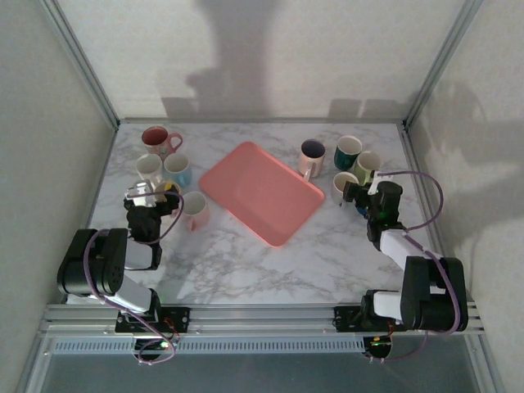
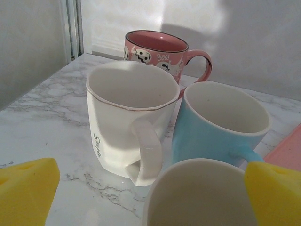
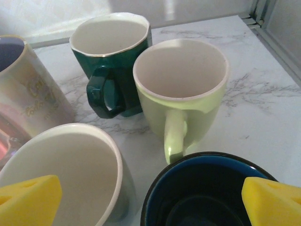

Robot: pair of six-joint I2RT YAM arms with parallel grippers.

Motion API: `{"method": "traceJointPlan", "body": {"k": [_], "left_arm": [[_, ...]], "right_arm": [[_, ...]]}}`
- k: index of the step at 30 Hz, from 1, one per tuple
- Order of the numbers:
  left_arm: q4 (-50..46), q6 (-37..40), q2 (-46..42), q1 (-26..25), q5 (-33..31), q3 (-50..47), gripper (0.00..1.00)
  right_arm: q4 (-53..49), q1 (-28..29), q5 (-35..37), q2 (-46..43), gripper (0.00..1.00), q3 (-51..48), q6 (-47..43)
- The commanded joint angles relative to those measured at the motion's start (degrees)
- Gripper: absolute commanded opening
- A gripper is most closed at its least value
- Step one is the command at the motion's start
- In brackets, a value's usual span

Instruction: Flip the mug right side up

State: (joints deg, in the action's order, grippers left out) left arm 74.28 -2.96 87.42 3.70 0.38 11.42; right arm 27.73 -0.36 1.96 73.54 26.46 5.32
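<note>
Marble table (image 1: 246, 262) bore a pink tray (image 1: 260, 192) between two clusters of mugs, all mouth-up. The left gripper (image 1: 155, 194), jaws spread wide, hung over a cream mug (image 2: 197, 200) near a white mug (image 2: 124, 122) and a blue mug (image 2: 211, 127). The right gripper (image 1: 360, 195), equally spread, hung over a navy mug (image 3: 202, 188) beside a lime mug (image 3: 181, 89).

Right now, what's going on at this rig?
Both arms hover over mug clusters, jaws open, nothing held. The left gripper is over a pale mug, near a white mug and a blue mug. The right gripper is over a dark blue mug, near a light green mug. Every mug in view stands opening up. A pink tray lies between the clusters.
</note>
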Motion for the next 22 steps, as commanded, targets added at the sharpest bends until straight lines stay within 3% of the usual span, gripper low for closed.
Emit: {"method": "traceJointPlan", "body": {"k": [1,22], "left_arm": [[-0.2,0.3,0.5,-0.4,-0.1,1.2,1.0],[-0.1,0.3,0.5,-0.5,-0.2,1.2,1.0]], "right_arm": [[5.6,0.9,2.4,1.5,0.99,-1.2,-0.8],[14.0,3.3,5.3,8.7,0.99,-3.7,-2.4]]}}
